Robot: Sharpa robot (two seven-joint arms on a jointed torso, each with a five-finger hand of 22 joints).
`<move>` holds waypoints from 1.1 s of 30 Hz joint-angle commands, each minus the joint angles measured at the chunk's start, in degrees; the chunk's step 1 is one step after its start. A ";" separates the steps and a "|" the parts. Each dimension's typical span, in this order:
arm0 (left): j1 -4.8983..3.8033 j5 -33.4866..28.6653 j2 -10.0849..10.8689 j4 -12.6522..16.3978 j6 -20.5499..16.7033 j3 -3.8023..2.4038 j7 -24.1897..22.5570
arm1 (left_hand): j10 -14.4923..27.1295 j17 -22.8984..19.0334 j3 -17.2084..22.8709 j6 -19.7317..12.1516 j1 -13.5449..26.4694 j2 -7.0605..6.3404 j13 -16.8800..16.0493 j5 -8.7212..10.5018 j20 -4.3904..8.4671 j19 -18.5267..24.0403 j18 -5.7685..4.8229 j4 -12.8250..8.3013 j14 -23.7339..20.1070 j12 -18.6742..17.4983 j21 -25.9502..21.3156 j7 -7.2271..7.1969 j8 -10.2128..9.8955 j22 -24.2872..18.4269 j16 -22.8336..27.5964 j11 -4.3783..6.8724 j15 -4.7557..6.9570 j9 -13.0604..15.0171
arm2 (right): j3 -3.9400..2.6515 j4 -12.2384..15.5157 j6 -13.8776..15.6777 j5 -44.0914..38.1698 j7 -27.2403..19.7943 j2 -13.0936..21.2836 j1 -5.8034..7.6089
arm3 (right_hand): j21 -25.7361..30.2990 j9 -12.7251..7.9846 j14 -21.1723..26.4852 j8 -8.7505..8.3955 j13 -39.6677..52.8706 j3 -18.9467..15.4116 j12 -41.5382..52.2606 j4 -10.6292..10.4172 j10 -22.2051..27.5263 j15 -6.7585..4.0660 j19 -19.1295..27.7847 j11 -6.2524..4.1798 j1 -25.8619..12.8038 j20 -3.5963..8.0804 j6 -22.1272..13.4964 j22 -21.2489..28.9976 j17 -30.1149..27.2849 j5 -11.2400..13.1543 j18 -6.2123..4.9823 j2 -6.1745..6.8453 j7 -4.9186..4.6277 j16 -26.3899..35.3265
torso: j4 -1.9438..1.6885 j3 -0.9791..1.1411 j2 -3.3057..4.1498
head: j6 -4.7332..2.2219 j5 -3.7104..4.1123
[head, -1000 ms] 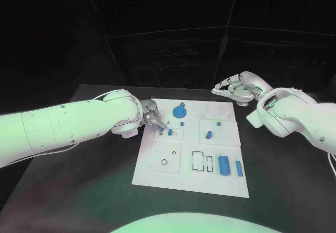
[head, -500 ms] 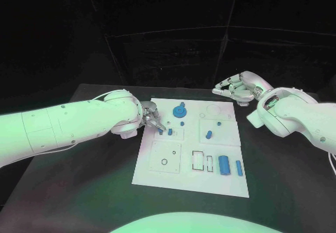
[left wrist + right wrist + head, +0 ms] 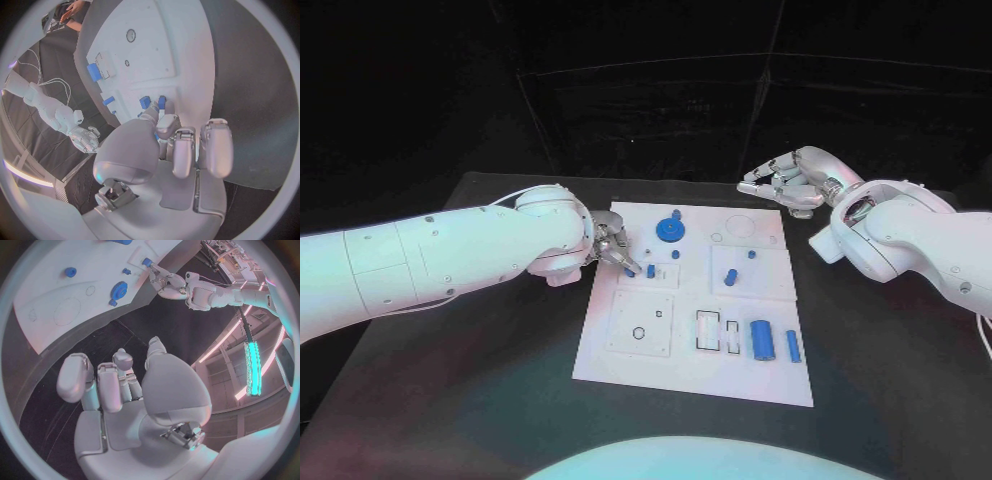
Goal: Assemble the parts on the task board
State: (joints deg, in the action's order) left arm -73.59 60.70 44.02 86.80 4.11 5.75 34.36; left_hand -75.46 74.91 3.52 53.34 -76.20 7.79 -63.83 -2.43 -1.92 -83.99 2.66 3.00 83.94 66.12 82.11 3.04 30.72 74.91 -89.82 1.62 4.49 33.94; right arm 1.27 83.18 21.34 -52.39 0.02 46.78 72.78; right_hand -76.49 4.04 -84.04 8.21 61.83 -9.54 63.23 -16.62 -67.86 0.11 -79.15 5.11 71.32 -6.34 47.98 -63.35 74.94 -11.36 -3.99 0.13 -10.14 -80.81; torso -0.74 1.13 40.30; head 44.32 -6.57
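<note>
White board: flat white plastic task board (image 3: 678, 345) lies mid-desk on the black desk (image 3: 473, 400).
Left hand: silver left hand (image 3: 609, 246) pinches a small blue peg (image 3: 630, 270) at the board's left edge, other fingers curled.
Right hand: silver right hand (image 3: 788, 180) hovers off the far right corner, fingers partly curled, holding nothing.
Step advice: hold the peg upright over its socket, then press straight down.
Count: one round blue gear (image 3: 672, 231); one large blue cylinder (image 3: 762, 340); several small blue pieces, about six.
</note>
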 commanded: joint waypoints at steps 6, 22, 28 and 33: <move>0.10 1.19 -0.02 -0.24 1.47 0.13 0.73 | -0.31 15.09 3.59 0.22 0.42 0.18 0.06 -0.25 0.63 -0.57 0.04 -3.04 6.06 0.12 -0.24 -0.73 0.75 4.22 -0.18 0.08 0.43 1.83 | -0.03 0.11 -0.33 0.13 -0.20 0.03 0.10 | 0.26 0.00 -2.58 0.22 0.02 -0.06 0.17 0.00 0.26 0.33 0.31 0.05 -0.20 -0.02 -0.29 0.04 2.02 -0.30 -1.18 -0.56 -0.03 0.36 | -0.01 0.01 -0.01 | 0.12 -0.06; 0.12 1.46 -0.81 -1.42 1.70 0.20 0.80 | -0.76 15.09 2.61 0.98 4.72 -1.53 -0.30 -0.24 0.92 -0.72 -0.01 -1.81 6.06 0.58 -0.16 -1.24 2.93 4.45 -0.18 0.45 0.77 3.38 | -0.03 0.14 -0.37 0.13 -0.18 0.20 0.10 | 0.26 0.00 -2.58 0.22 0.02 -0.06 0.17 0.00 0.26 0.33 0.31 0.05 -0.20 -0.02 -0.29 0.04 2.02 -0.30 -1.18 -0.56 -0.03 0.36 | 0.03 0.03 0.05 | 0.13 0.11; 0.13 1.46 -1.14 -1.87 2.14 0.25 0.84 | -0.86 15.09 1.62 1.01 6.77 -2.10 -0.37 -0.24 1.01 -0.75 -0.02 -0.88 6.06 0.70 -0.16 -1.32 3.49 4.48 -0.18 0.54 0.86 3.83 | -0.03 0.20 -0.35 0.13 -0.17 0.36 0.10 | 0.26 0.00 -2.58 0.22 0.02 -0.06 0.17 0.00 0.26 0.33 0.31 0.05 -0.20 -0.02 -0.29 0.04 2.02 -0.30 -1.18 -0.56 -0.03 0.36 | 0.09 0.02 0.00 | 0.27 0.17; 0.13 1.46 -1.30 -2.02 2.51 0.31 0.87 | -0.96 15.09 1.08 1.11 7.59 -2.42 -0.47 -0.24 1.07 -0.80 -0.04 -0.61 6.06 0.82 -0.12 -1.43 3.91 4.57 -0.18 0.63 0.94 4.15 | -0.03 0.20 -0.34 0.13 -0.22 0.40 0.10 | 0.26 0.00 -2.58 0.22 0.02 -0.06 0.17 0.00 0.26 0.33 0.31 0.05 -0.20 -0.02 -0.29 0.04 2.02 -0.30 -1.18 -0.56 -0.03 0.36 | 0.05 0.02 0.01 | 0.33 0.36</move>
State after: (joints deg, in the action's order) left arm -73.56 61.61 42.69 84.91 5.15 5.95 34.37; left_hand -76.18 74.91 4.80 54.89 -69.03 5.42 -64.26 -2.38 -1.13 -83.98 2.66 2.34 83.95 66.78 82.11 1.50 34.63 74.91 -89.82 2.36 4.91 38.06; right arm 1.28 83.24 21.25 -52.39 0.04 47.17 72.78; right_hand -76.50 4.04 -84.04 8.21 61.83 -9.54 63.23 -16.62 -67.86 0.11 -79.15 5.11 71.32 -6.34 47.98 -63.35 74.92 -11.36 -3.99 0.13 -10.14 -80.81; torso -0.66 1.15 40.32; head 44.63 -6.30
